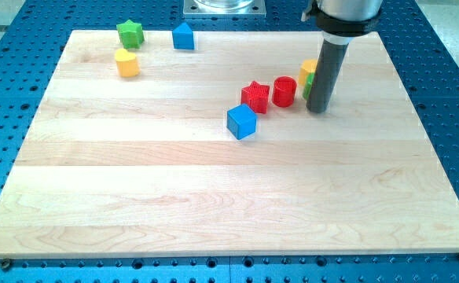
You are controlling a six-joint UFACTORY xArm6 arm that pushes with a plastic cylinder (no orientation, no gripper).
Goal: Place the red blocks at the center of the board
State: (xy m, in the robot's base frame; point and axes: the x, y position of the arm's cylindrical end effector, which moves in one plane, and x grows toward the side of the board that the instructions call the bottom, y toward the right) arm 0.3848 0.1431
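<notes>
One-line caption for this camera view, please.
My tip beside the red cylinder and red star, blue cube below them.

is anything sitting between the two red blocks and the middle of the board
Yes. The blue cube touches the red star at its lower left, on the line toward the board's centre. The red cylinder sits beside the star, with my tip just to its right.

Pretty bright, even overhead light here; the wooden counter (pixel 214 196) looks pale and slightly washed out, no harsh glare though; shadows are short and soft, tucked right under the blocks and beside my tip (pixel 317 109); focus is decent overall, a bit soft up top; edges look straight, barely any distortion.
</notes>
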